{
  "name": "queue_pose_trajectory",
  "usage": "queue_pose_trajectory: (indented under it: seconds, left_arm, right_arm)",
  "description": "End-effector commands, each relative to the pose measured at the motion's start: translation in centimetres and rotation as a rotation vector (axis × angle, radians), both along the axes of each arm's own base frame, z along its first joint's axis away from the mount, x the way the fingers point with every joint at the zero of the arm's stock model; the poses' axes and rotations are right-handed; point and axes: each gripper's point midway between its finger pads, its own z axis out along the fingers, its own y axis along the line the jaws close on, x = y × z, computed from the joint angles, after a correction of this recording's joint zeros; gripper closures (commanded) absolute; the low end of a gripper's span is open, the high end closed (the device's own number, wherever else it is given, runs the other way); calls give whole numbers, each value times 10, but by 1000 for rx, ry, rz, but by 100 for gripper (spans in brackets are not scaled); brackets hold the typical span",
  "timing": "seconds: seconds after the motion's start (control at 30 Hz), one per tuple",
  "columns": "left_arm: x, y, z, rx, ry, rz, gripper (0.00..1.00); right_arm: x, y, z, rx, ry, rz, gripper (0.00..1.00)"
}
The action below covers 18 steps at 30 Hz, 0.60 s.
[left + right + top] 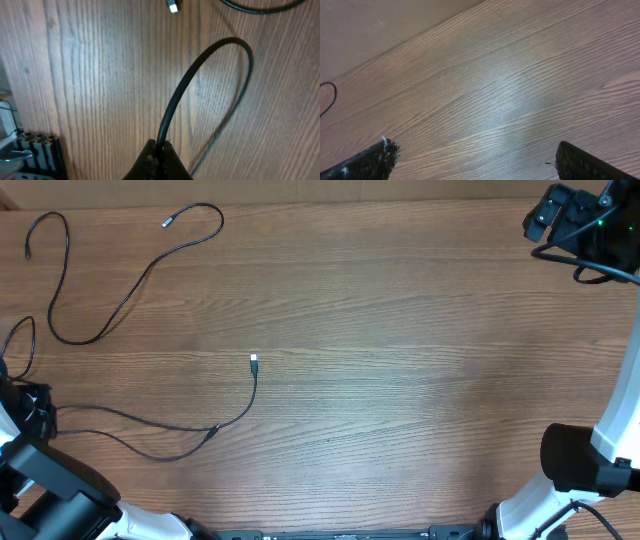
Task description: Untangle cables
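Observation:
Two thin black cables lie on the left half of the wooden table. One cable [100, 320] snakes along the far left, and its silver plug [168, 221] rests near the back edge. The other cable [235, 415] ends in a white plug [254, 359] near the middle; its strands run left to my left gripper [32, 405] at the table's left edge. In the left wrist view that gripper [160, 148] is shut on a black cable [200, 62] that arcs up and away from it. My right gripper [477, 160] hangs open over bare wood at the back right [560, 215].
A plug tip [173, 7] and another cable stretch [260, 7] show at the top of the left wrist view. A black rack [35, 150] stands at the table's left edge. The right arm's base [590, 460] stands at the front right. A cable loop [329, 97] shows at the right wrist view's left edge.

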Motion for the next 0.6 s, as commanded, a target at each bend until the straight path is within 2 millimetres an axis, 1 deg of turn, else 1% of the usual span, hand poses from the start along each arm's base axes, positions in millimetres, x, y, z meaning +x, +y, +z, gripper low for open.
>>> queue_pose_trajectory:
  seconds: [0.0, 0.1, 0.17, 0.27, 0.3, 0.33, 0.47, 0.57]
  left_arm:
    - [7, -3, 4, -7, -40, 35, 94]
    - [13, -2, 4, -7, -71, 36, 92]
    - [22, -2, 3, -17, -118, 28, 87]
    - [46, -3, 3, -40, -223, -98, 84]
    - [51, -3, 3, -43, -242, -130, 81]
    - [54, -3, 2, -42, -250, -163, 78]
    - [55, -5, -2, -53, -241, -197, 76]
    - [65, -15, -7, -75, -236, -321, 63]
  right_arm:
    - [-4, 0, 8, -1, -23, -6, 0]
    - [-4, 0, 8, -1, -23, -6, 0]
    - [-4, 0, 8, -1, -22, -6, 0]
    - [-4, 0, 8, -1, -23, -6, 0]
    - [-4, 0, 8, -1, -22, -6, 0]
    - [-4, 0, 8, -1, -23, -6, 0]
    - [-4, 0, 8, -1, -22, -6, 0]
    - [-4, 0, 8, -1, -23, -6, 0]
